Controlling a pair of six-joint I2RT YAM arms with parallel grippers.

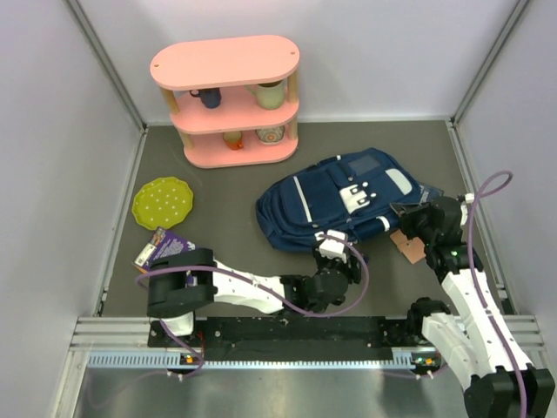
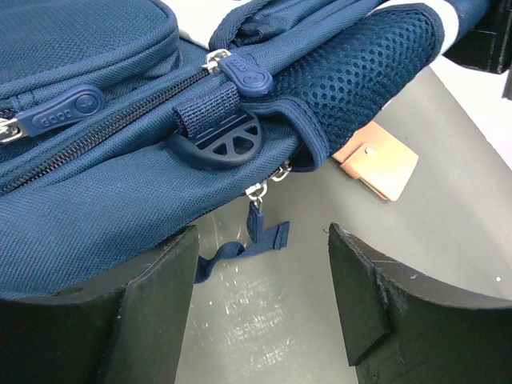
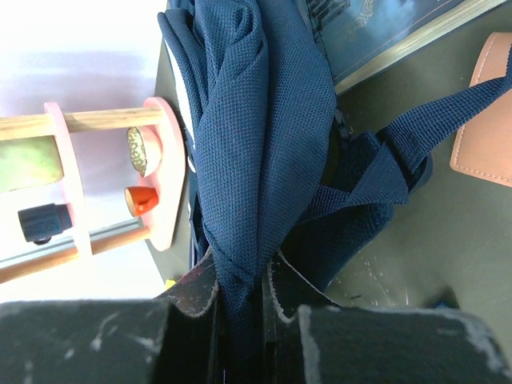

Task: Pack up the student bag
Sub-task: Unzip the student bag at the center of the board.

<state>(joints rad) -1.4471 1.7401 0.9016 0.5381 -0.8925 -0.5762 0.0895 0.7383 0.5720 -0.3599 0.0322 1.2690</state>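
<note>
Position of student bag point(image 1: 348, 196): flat on the table point(image 1: 226, 226), right of centre, front pockets and white buckle patch facing up.

State of left gripper point(image 2: 260, 264): jaws wide apart, nothing held between them. Held well above the table at the near edge of the student bag, just short of the fabric. Directly ahead: zip pull with short blue webbing tab point(image 2: 260, 232), hanging from the bag's lower seam.

State of right gripper point(image 3: 240, 280): closed on a bunched fold of blue fabric at the right end of the student bag, fabric pinched between both fingers. Webbing strap point(image 3: 432, 128) trailing off to one side of the grip.

Position of tan leather tag point(image 1: 407, 246): on the table, just near of the bag's right end.

Position of pink shelf point(image 1: 228, 100): far side, left of centre, cups on its tiers.

Position of green plate point(image 1: 163, 202) and purple packet point(image 1: 164, 248): left side of table, well apart from the bag.
</note>
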